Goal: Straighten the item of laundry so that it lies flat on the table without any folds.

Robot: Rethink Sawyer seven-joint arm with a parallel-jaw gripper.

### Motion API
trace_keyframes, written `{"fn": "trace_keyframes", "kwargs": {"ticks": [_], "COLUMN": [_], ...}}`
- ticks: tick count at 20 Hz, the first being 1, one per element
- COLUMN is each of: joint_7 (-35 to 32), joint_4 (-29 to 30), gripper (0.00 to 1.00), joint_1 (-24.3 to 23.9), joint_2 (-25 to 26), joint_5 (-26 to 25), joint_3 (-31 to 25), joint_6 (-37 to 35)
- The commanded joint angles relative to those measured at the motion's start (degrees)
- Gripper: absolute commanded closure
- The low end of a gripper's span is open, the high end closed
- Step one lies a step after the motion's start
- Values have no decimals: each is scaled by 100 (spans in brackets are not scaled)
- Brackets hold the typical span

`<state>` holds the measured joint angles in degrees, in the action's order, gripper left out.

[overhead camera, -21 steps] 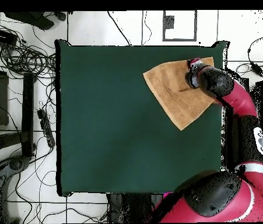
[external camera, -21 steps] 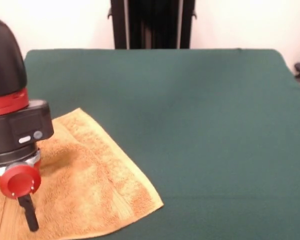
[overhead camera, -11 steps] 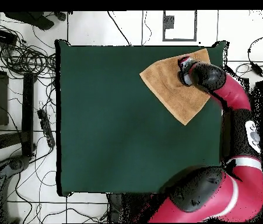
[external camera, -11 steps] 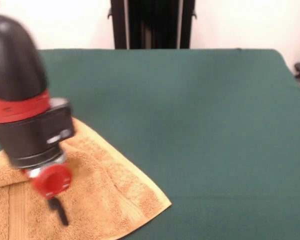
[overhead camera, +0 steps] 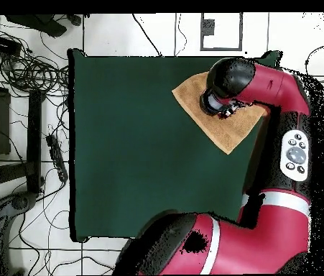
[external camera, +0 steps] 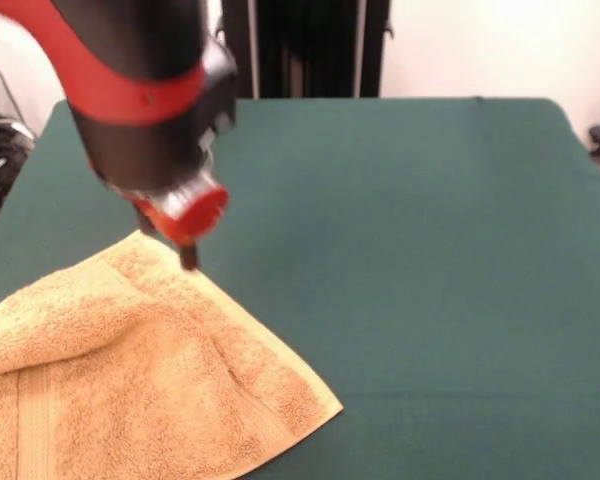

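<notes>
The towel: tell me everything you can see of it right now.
The towel is orange-tan terry cloth with a flat woven band near one edge. It lies on the green table at a corner, turned diamond-wise. One side is folded over in a thick roll, so it is not flat. The gripper hangs well above the towel, apparently not touching.

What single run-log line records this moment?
gripper: raised, state unclear | towel: one corner folded over | table: towel at corner
</notes>
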<state>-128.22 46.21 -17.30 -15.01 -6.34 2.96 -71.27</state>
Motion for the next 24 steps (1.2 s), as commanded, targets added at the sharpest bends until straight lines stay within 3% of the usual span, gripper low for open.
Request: {"fn": "trace_keyframes", "kwargs": {"ticks": [1,6,13,24], "joint_7": [-810,-934,-1052,-1008], "joint_4": [-80,204,1259,1592], "gripper": [0,0,0,0], "joint_1": [-43,-200,-258,-265], "joint_2": [-358,-1,35,210], "joint_5": [-256,-111,259,865], "joint_3": [578,289,-105,-348], "joint_6": [-713,180,1558,2099]}}
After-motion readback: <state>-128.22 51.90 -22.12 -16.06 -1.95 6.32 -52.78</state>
